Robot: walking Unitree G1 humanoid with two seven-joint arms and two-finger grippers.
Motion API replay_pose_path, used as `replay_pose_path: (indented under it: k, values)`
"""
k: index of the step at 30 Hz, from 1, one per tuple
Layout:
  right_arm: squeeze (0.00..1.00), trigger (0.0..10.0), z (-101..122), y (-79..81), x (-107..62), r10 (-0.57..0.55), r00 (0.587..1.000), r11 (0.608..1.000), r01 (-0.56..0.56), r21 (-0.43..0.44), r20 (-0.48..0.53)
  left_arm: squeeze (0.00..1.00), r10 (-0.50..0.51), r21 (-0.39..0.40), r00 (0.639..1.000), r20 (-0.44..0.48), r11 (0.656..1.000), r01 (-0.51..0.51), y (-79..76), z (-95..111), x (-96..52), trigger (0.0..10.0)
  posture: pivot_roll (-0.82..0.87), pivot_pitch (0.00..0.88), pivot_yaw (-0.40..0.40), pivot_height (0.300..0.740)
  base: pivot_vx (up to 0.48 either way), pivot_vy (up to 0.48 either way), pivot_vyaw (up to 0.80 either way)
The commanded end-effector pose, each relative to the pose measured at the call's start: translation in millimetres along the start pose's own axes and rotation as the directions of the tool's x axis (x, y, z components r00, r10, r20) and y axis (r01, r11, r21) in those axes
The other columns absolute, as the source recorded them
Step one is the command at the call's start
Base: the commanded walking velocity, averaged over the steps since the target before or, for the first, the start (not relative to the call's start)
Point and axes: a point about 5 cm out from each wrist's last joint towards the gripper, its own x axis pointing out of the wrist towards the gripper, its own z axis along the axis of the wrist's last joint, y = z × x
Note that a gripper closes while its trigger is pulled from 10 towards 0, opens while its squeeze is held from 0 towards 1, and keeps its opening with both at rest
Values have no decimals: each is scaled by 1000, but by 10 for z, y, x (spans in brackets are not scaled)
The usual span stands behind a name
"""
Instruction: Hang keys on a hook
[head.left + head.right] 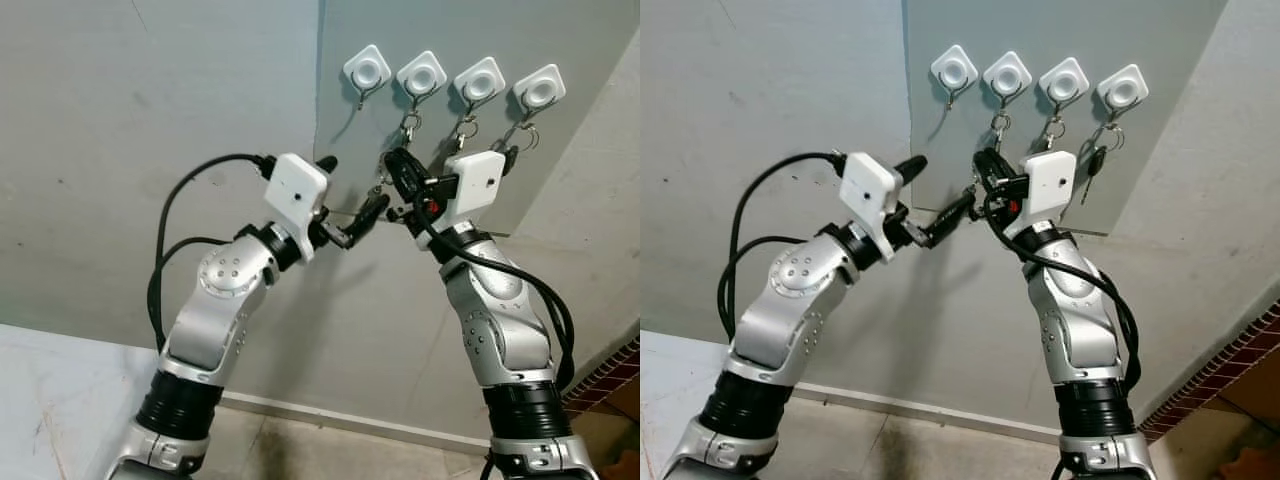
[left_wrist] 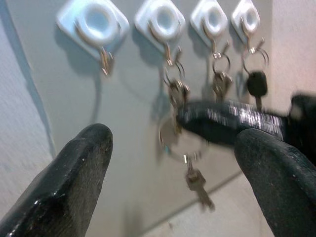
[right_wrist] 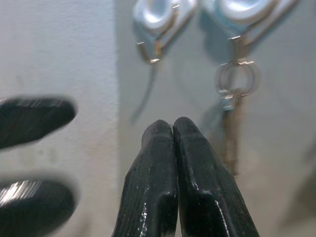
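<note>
Four white hooks sit in a row on a grey wall panel. The leftmost hook [image 1: 367, 70] is bare; the other three each carry keys. My right gripper [image 1: 392, 163] is raised just below the second hook [image 1: 421, 73], shut on a key ring [image 2: 170, 140]. A small key [image 2: 197, 185] dangles from that ring. In the right wrist view its fingers [image 3: 170, 126] press together below the bare hook [image 3: 155, 19]. My left gripper [image 1: 350, 190] is open, its fingers either side of the held ring without touching it.
A black-headed key [image 1: 512, 155] hangs from the fourth hook [image 1: 539, 90]. The panel ends at a beige wall [image 1: 600, 230] on the right. A skirting board [image 1: 330, 415] meets the floor below. A brick-patterned surface [image 1: 610, 375] sits at the lower right.
</note>
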Motion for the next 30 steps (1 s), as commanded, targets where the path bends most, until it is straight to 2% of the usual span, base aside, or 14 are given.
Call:
replay_pose_path:
  k: [1,3,7,12,21,30]
  values:
    - [0,10000,43,77,70,56,998,998,-56,13,10,0,20,12,1000,17,1000,-21,63,60,20,10000,56,18,-37,740,0,0,0]
    - [0,10000,37,110,85,77,997,996,-77,40,12,0,29,17,999,20,999,-29,83,74,27,10000,57,19,-39,740,0,0,0]
    - [0,10000,47,146,124,98,995,994,-99,40,19,0,37,15,999,32,999,-37,111,112,40,10000,57,21,-45,740,0,0,0]
    - [0,10000,198,168,235,116,989,989,-123,77,91,0,46,13,997,59,999,-47,131,185,61,10000,59,24,-49,740,0,0,0]
    - [0,10000,371,142,334,103,980,988,-121,99,170,0,40,10,996,79,999,-41,123,233,79,10000,58,25,-50,740,0,0,0]
    - [0,10000,443,124,360,98,974,985,-124,119,203,0,36,5,996,78,999,-36,105,214,74,10000,58,28,-51,740,0,0,0]
